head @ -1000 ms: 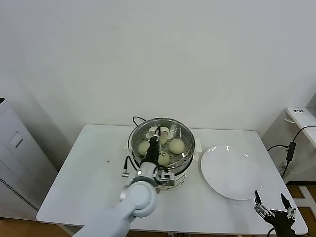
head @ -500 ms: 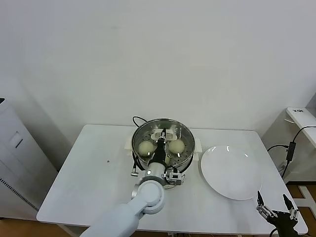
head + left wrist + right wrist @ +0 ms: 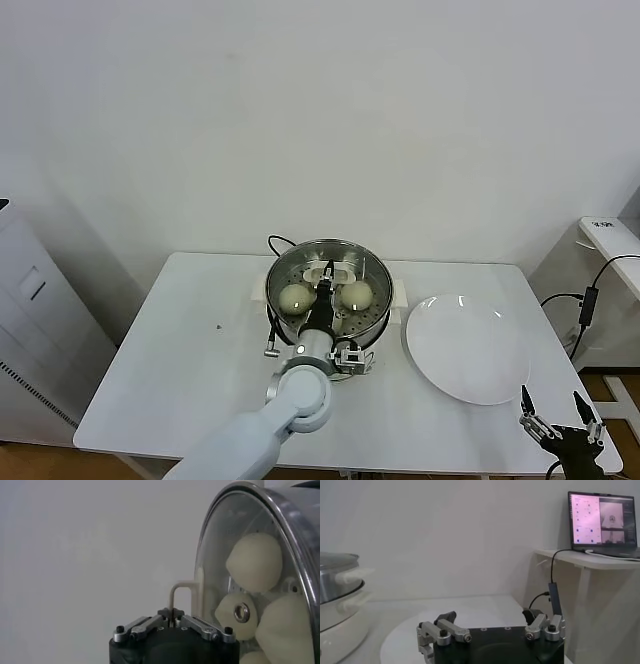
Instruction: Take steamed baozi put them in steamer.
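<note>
The steel steamer (image 3: 283, 272) stands on its white cooker base at the table's middle back. Two cream-white baozi (image 3: 295, 297) (image 3: 357, 293) show inside it in the head view. The left wrist view shows several baozi (image 3: 255, 562) through the round glass lid (image 3: 212, 545). My left gripper (image 3: 323, 287) reaches over the steamer and is shut on the lid's white handle (image 3: 181, 586). It holds the lid right over the steamer. My right gripper (image 3: 555, 428) hangs open and empty over the table's front right corner.
A large empty white plate (image 3: 468, 345) lies to the right of the steamer. It also shows in the right wrist view (image 3: 402, 635), with the steamer (image 3: 335, 580) to its left. A black cord (image 3: 276, 241) runs behind the steamer. A side shelf with a laptop (image 3: 602, 517) stands at the right.
My left gripper has lowered the glass lid a little over the steamer. The right gripper has barely moved.
</note>
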